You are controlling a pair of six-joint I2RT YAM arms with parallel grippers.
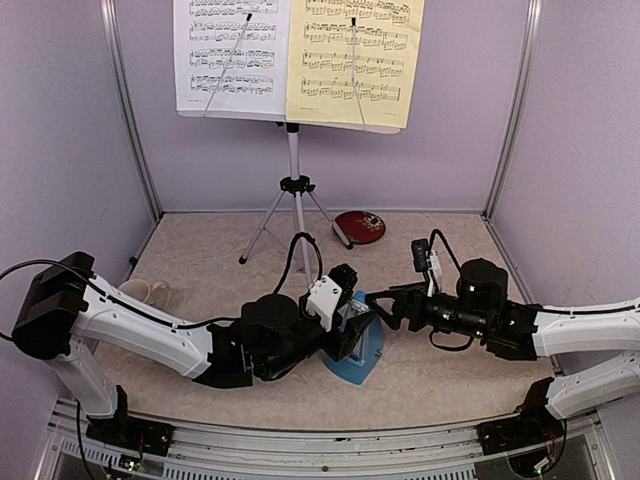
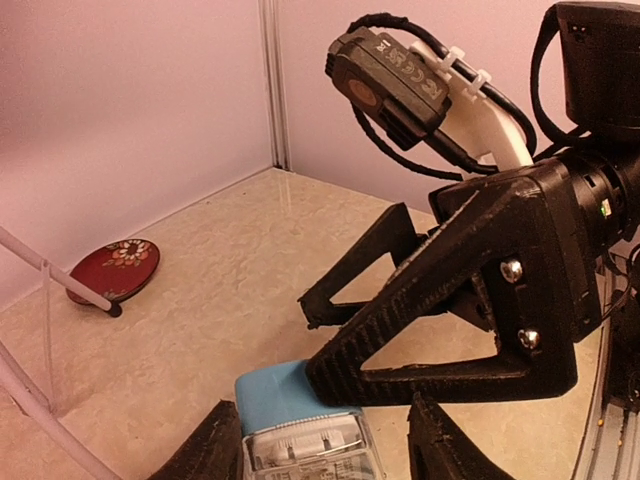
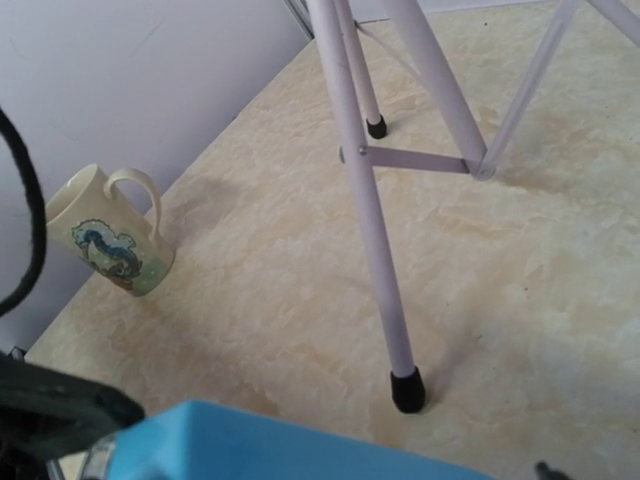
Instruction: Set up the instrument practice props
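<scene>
At the near centre of the mat, the blue metronome stands upright between the two arms. Its clear cover encloses a pale mechanism. The left gripper straddles the cover in a released state, and a gap shows beside one finger. The right gripper approaches from the opposite side with its jaws spread wide. Its near finger crosses the blue top and its far finger hangs free over the mat. Whether the near finger touches the metronome cannot be determined.

Behind the metronome, the tripod carries the music stand at the rear wall. The stand holds the white sheet on the left and the yellow sheet on the right. The sheets sit side by side, each crossed by a thin wire retainer.

The red plate lies by the rear wall, with one tripod foot just beside its rim. The mug sits near the left wall, well apart from both grippers. Its interior is partly visible.

Bare mat, beige and marbled, shows between the tripod legs and the metronome. Lavender walls enclose three sides. Aluminium posts stand at the rear corners, and a rail runs along the near edge.
</scene>
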